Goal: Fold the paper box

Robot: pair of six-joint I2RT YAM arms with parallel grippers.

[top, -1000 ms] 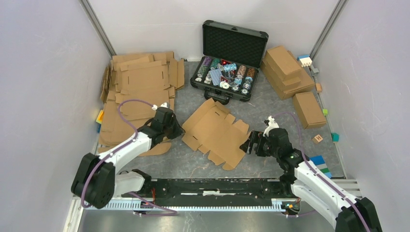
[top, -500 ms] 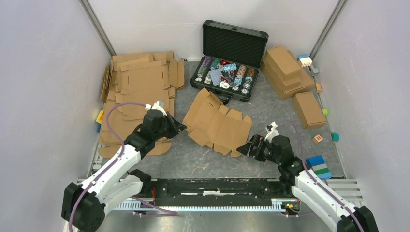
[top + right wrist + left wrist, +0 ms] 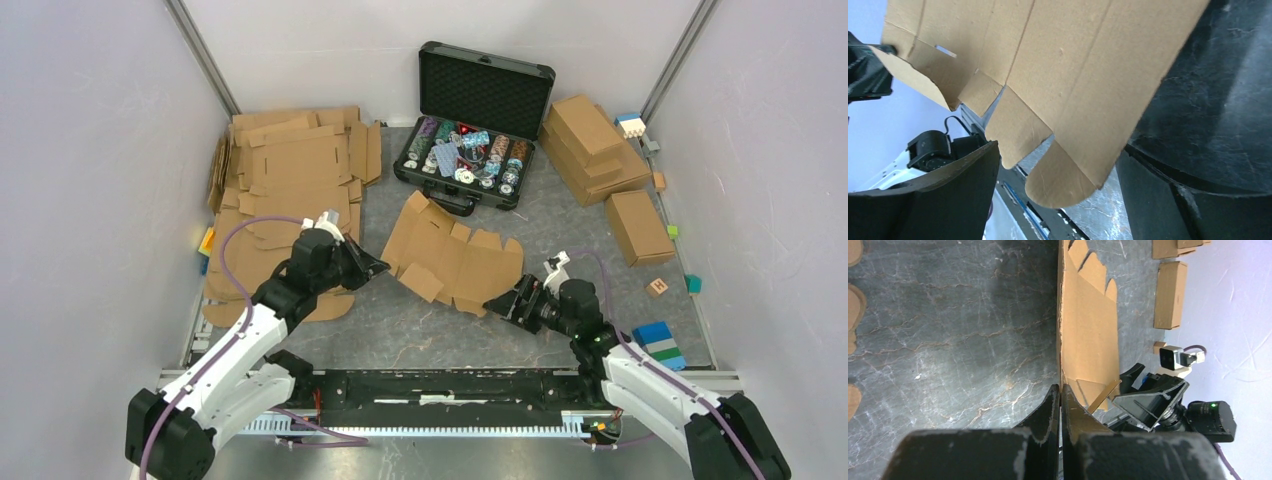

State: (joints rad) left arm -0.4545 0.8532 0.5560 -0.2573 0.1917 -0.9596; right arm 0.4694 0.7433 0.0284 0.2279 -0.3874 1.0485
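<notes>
Near the middle of the table, the box is an unfolded sheet with its left side raised. My left gripper is pinched tight on the left edge and holds that side up, I judge so the creases can be worked. My right gripper sits at the sheet's near right corner with its jaws wide apart. In the right wrist view the corner flaps lie between them, touching neither as far as I can tell. It looks placed to pinch that corner and steady the sheet.
</notes>
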